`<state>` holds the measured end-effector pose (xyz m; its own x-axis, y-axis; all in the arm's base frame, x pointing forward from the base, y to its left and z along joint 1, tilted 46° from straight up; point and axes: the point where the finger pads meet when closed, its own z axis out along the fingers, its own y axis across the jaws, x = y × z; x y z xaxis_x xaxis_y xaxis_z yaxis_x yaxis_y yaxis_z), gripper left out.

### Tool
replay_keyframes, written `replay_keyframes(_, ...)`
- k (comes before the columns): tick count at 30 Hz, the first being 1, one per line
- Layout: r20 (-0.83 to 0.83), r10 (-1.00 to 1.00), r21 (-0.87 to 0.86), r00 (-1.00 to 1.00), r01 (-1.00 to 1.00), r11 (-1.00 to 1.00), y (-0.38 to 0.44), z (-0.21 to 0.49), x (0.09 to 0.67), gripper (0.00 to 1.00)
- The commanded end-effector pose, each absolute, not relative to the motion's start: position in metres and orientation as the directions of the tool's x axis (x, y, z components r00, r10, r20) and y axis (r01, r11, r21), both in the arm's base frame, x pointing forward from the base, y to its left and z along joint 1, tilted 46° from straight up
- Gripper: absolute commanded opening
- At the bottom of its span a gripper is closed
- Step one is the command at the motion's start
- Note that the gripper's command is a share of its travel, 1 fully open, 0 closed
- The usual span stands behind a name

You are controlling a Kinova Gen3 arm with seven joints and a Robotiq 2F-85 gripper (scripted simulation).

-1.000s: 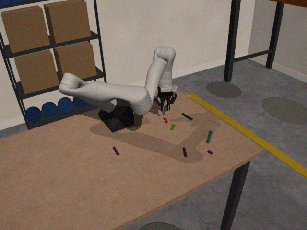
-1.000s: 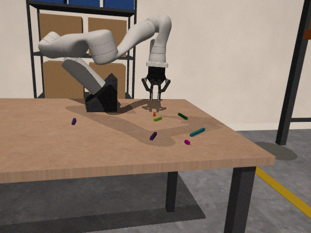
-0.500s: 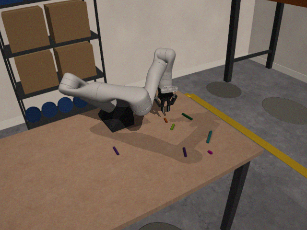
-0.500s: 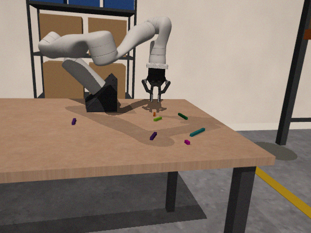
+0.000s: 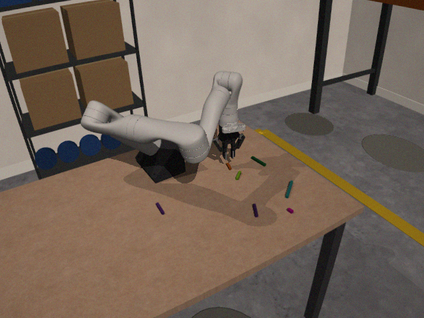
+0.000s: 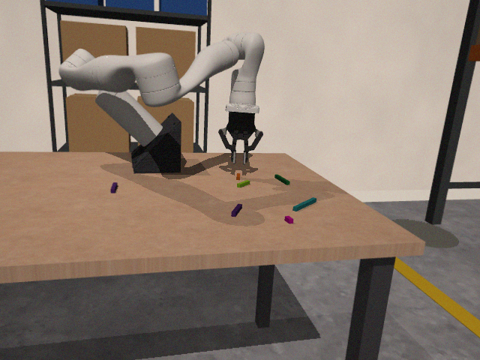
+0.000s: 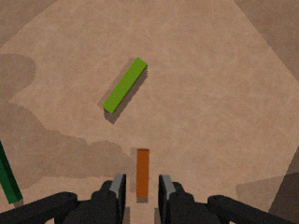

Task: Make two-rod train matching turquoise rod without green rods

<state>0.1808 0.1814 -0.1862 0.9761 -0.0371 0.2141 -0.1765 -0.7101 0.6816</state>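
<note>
My gripper is partly open and empty, pointing down above the table. The orange rod lies flat below, lined up with the gap between the fingers in the wrist view. The turquoise rod lies flat at the right. One purple rod lies left of the magenta rod. Another purple rod lies far left. No rods touch.
The lime rod lies slanted close to the orange one. The dark green rod lies to their right in the top and exterior views. The arm's black base stands at the back left of the rods.
</note>
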Motion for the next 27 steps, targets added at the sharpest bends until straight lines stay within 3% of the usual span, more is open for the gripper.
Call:
replay_keyframes(1, 0.212, -0.040, 0.683, 0.977, -0.177, -0.709, 0.178, -0.189, 0.181, 0.24)
replay_keyframes(27, 0.212, -0.040, 0.683, 0.977, -0.177, -0.709, 0.162, -0.205, 0.184, 0.24)
